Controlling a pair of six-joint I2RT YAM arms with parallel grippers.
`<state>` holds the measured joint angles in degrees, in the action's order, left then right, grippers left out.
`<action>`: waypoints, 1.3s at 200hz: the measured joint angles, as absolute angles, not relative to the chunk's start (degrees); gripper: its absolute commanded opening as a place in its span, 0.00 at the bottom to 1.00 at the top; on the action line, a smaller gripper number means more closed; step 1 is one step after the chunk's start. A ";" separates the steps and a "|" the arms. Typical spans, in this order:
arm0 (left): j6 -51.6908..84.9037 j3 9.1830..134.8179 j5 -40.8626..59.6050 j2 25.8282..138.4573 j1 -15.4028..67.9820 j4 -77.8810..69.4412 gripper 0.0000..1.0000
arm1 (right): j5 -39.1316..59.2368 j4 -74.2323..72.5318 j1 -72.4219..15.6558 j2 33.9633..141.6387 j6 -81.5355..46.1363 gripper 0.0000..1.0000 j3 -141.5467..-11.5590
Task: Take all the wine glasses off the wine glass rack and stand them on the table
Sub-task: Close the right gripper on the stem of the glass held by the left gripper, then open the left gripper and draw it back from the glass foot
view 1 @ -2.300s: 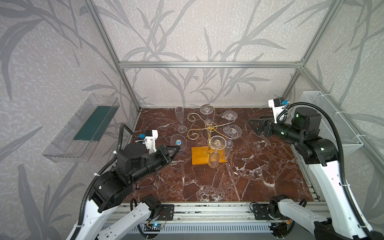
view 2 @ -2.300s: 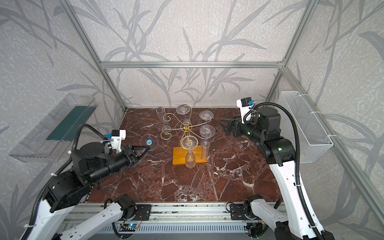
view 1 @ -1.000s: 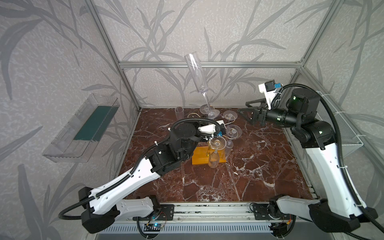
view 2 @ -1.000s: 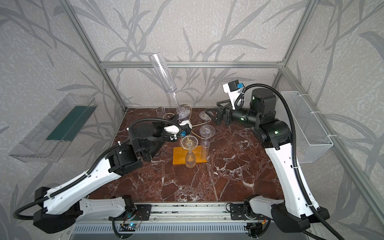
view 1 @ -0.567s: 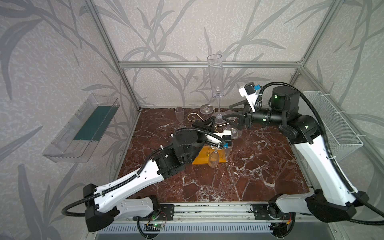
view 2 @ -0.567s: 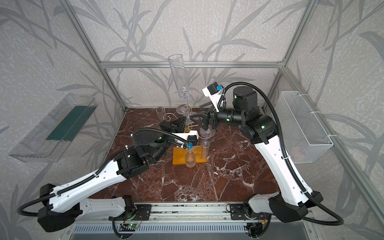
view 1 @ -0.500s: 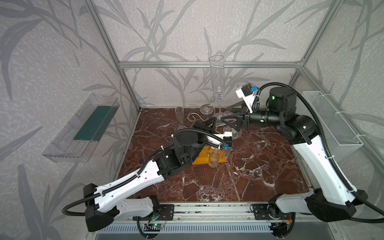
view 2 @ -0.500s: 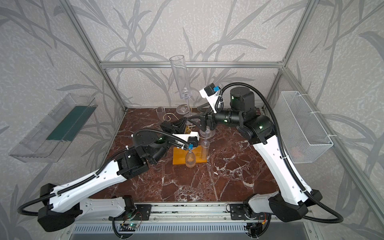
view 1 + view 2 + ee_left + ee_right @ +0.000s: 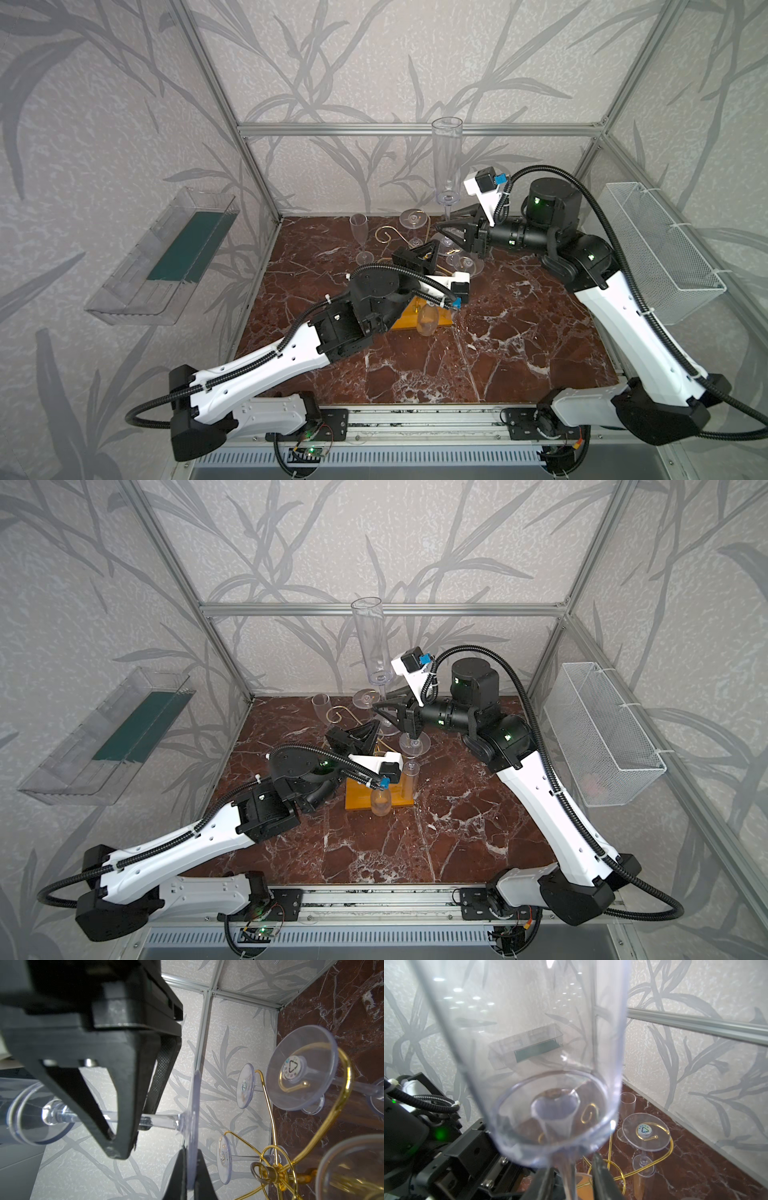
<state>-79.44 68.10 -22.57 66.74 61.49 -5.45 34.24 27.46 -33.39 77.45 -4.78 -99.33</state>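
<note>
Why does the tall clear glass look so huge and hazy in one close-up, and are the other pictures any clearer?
Right wrist view: the wine glass sits almost against the lens, so it looms soft and speckled with bright reflections. Left wrist view: its stem is crisp, another glass nearer the lens blurs. Both top views: sharp, evenly lit, frame uprights leaning outward.

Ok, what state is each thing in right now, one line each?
wine glass rack: standing, other glasses hanging upside down.
wine glass: upright, off the rack, held aloft.
left gripper: jaws shut on the wine glass's foot.
right gripper: jaws astride its stem, contact unclear.
lone flute: upright on the table.
</note>
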 measured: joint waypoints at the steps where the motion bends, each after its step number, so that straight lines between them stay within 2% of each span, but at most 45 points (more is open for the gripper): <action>1: -79.44 68.10 -22.57 66.74 61.52 -5.48 0.00 | 34.22 27.40 -33.39 77.45 -4.75 0.16 -99.31; 23: -79.35 68.07 -22.70 66.74 61.49 -5.74 0.00 | 33.61 26.41 -33.69 77.45 -4.40 0.00 -98.65; 42: -79.33 68.03 -22.98 66.74 61.47 -5.93 0.01 | 33.45 25.71 -33.80 77.43 -3.77 0.00 -98.30; 60: -79.31 67.88 -23.09 66.72 61.47 -6.20 0.13 | 33.47 25.30 -33.87 77.41 -3.49 0.00 -98.10; 94: -79.20 67.18 -22.83 66.24 61.84 -7.86 0.49 | 33.39 25.10 -33.98 77.38 -4.10 0.00 -97.36; 112: -78.13 66.78 -22.83 65.39 62.02 -8.25 0.57 | 32.88 25.12 -34.04 77.36 -4.19 0.00 -97.27; 143: -74.98 65.82 -22.83 62.78 62.15 -8.45 0.62 | 31.48 25.41 -34.09 76.97 -3.01 0.00 -97.32; 176: -61.73 67.31 -21.45 59.96 62.13 -7.77 0.65 | 29.89 27.16 -34.09 76.77 -0.49 0.00 -98.30; 209: -48.27 77.73 -18.22 60.27 61.01 -2.48 0.72 | 29.34 28.67 -34.06 76.36 1.80 0.00 -99.39; 229: -36.40 87.68 -12.78 62.85 56.69 4.08 0.73 | 29.17 29.17 -34.06 75.42 3.25 0.00 -99.48; 260: -19.29 89.73 -2.98 63.42 47.57 6.11 0.75 | 29.26 29.67 -34.06 74.28 4.89 0.00 -99.48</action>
